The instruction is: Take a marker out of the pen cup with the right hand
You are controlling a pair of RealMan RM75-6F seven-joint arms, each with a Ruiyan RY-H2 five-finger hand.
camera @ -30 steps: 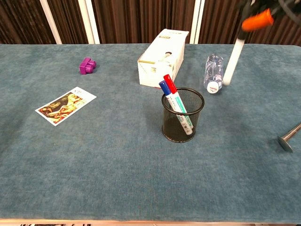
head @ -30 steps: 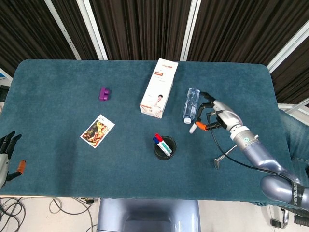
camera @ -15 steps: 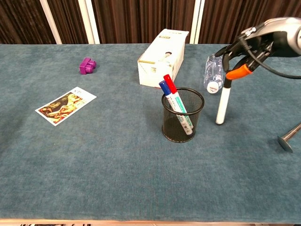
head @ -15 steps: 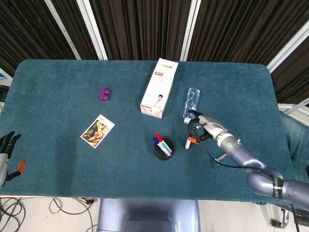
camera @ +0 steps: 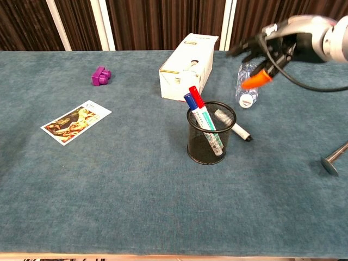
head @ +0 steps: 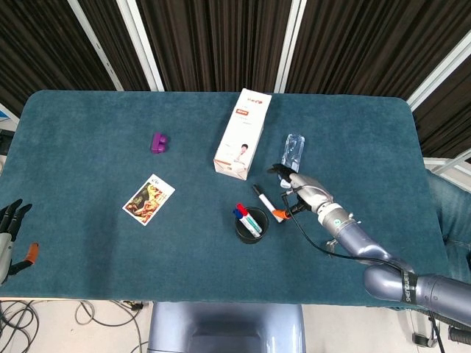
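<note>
Marker (camera: 235, 129), white-barrelled with a dark end, lies flat on the cloth just behind and to the right of the pen cup (camera: 212, 142), seemingly touching its rim or very near it. It looks light, stiff and smooth, apt to roll, so a pinch across mid-barrel would suit best. The right hand (camera: 280, 43) hovers above the cup's far right side, its fingers (camera: 247, 48) spread and holding nothing, clear of the marker.

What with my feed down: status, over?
Right robot hand open. Left robot hand open, idle. Marker out, lying beside pen cup. Nothing in the way.
</note>
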